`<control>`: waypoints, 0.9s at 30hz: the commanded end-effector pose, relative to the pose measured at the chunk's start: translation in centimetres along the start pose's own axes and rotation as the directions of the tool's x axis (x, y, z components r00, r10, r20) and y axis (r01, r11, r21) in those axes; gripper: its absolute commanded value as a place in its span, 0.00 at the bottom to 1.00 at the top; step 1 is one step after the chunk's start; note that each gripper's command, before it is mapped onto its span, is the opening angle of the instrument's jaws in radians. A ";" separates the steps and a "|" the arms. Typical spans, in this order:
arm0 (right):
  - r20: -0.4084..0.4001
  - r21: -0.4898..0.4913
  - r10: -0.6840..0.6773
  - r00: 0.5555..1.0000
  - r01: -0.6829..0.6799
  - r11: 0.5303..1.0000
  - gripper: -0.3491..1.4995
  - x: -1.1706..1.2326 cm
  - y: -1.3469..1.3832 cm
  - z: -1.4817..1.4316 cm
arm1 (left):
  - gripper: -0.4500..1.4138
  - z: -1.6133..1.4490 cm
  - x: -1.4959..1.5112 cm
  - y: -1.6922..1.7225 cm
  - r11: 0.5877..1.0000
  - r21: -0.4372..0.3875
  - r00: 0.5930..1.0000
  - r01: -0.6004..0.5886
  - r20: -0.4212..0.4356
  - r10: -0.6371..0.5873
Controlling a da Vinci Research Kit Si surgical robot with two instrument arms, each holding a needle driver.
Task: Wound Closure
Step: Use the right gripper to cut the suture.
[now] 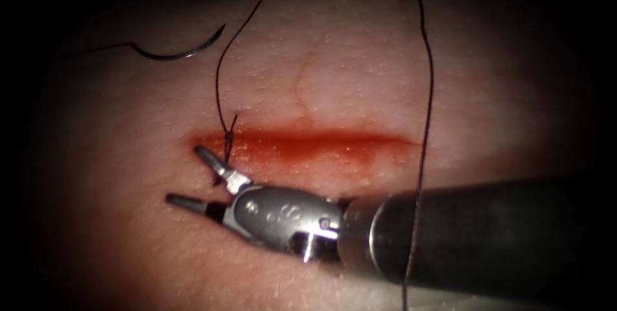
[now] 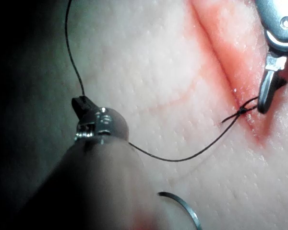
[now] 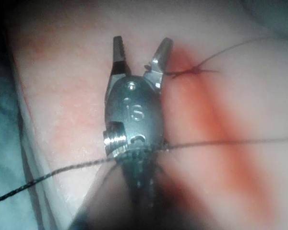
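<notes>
The cut [image 1: 302, 144] runs across the tissue, wet with red fluid. A knot [image 1: 228, 134] sits at its left end, with short tails. My right tool [image 1: 183, 176] stands open at that end, holding nothing; its upper jaw lies against the thread just below the knot [image 3: 196, 71]. The thread [image 1: 218, 79] climbs from the knot to my left tool [image 2: 81, 102], which is shut on it. The curved needle [image 1: 177, 54] lies loose on the tissue above and left of the cut, held by neither tool and not in the tissue.
A second strand of thread [image 1: 427, 92] drops from the top of the endoscope view, crosses the cut's right end and drapes over the right tool's shaft [image 1: 488, 234]. The tissue's edge [image 3: 24, 124] falls away beside the right tool.
</notes>
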State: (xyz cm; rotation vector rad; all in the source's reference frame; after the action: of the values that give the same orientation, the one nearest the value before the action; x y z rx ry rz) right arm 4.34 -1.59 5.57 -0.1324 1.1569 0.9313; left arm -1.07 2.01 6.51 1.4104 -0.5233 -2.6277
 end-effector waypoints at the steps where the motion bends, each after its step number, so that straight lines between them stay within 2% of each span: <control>1: 0.000 -0.002 0.028 1.000 -0.028 1.000 0.68 -0.02 -0.03 0.00 | 0.00 0.05 -0.01 -0.02 1.000 -0.001 1.000 0.005 -0.005 -0.005; 8: 0.025 -0.045 0.139 0.990 -0.138 0.989 0.67 0.12 0.13 -0.20 | 0.00 -0.27 0.13 -0.05 0.994 -0.037 0.993 0.107 -0.044 -0.109; 11: 0.050 -0.048 0.150 0.987 -0.148 0.988 0.73 0.18 0.25 -0.25 | 0.00 -0.50 0.27 -0.09 0.986 -0.044 0.987 0.158 -0.033 -0.160; 19: 0.095 -0.055 0.153 0.984 -0.149 0.987 0.79 0.17 0.40 -0.22 | 0.00 -0.93 0.63 -0.15 0.976 -0.036 0.976 0.215 -0.030 -0.216; 27: 0.135 -0.055 0.160 0.978 -0.154 0.987 0.77 0.18 0.57 -0.12 | 0.00 -1.20 0.95 -0.29 0.964 -0.009 0.964 0.264 -0.030 -0.264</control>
State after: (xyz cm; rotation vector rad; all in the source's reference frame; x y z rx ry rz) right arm 3.81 -1.19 5.52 -0.0072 1.0226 1.0892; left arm -0.55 1.70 4.95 1.6226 -0.3398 -2.8057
